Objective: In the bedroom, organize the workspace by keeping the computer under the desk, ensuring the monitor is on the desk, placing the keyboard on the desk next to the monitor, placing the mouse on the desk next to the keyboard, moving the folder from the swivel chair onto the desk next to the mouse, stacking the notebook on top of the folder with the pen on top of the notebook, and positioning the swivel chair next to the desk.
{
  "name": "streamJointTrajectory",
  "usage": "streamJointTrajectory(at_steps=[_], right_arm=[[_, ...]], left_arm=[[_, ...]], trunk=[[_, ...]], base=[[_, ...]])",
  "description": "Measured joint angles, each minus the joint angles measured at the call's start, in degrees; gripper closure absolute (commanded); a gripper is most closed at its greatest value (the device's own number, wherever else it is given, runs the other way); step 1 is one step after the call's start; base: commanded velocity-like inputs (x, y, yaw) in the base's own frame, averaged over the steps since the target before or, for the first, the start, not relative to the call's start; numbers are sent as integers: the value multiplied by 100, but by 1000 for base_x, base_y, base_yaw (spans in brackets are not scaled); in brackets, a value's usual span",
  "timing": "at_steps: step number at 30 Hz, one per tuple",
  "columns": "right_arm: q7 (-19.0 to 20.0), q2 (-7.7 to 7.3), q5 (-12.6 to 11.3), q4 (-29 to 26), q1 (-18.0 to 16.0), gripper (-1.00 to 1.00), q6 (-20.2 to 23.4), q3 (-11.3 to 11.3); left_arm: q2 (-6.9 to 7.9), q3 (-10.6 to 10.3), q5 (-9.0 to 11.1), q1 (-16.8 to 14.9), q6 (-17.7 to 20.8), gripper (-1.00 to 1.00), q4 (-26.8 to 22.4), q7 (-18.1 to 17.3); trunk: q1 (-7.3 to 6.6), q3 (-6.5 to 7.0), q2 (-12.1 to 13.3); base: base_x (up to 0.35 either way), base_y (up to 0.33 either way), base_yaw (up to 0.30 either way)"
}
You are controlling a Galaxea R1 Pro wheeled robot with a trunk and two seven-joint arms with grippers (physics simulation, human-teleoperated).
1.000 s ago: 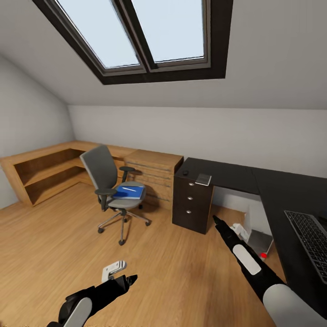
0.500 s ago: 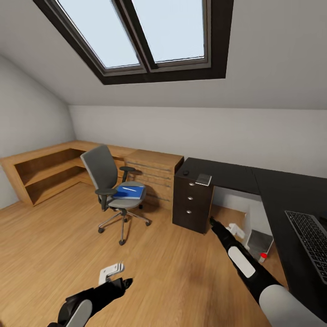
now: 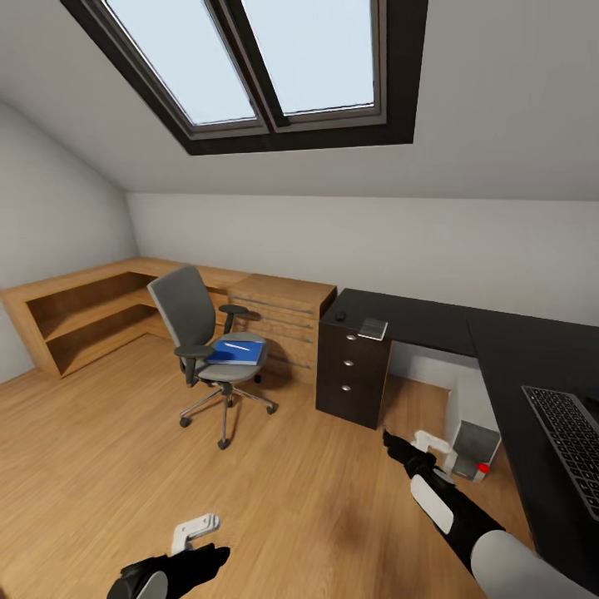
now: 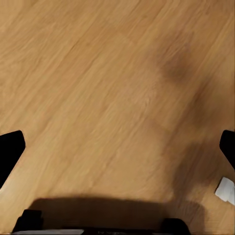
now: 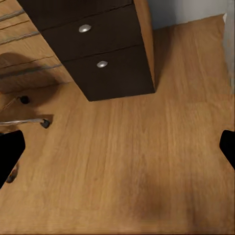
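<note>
Folder [image 3: 239, 351] lies on the chair [image 3: 202, 341] seat, ahead and slightly right of the left gripper [image 3: 198, 532], which is nearer than the right gripper [image 3: 426, 443]. Both wide open, empty.

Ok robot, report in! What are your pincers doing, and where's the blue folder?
Both pincers open and empty, left pincer, right pincer, low over floor. Folder on swivel chair seat, pen on top. Bare floor between, nothing blocking.
</note>
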Motion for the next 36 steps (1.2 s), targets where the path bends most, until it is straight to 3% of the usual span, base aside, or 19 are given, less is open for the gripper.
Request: streamJointTrajectory(at_steps=[3,12,22,30,36], right_arm=[[-292,44,204,195,5,-100,3,174],[-429,180,295,803,108,-100,-28,255],[-424,372,321,1519,254,-100,-41,265],[-381,425,506,1748,329,-100,-44,265],[-372,438,605,1777,357,-100,-44,271]], left_arm=[[-1,3,6,0,-229,-100,287,-12],[5,0,-8,0,-911,-100,1025,-20],[6,-42,-23,0,-1152,-100,1511,-15],[2,-540,-6,0,-1807,-100,1870,-4],[-6,-744,-1,0,-2008,-100,2078,3]], trunk=[[0,0,0],[0,0,0],[0,0,0],[0,0,0],[0,0,0]], base=[[0,0,0],[0,0,0],[0,0,0],[0,0,0],[0,0,0]])
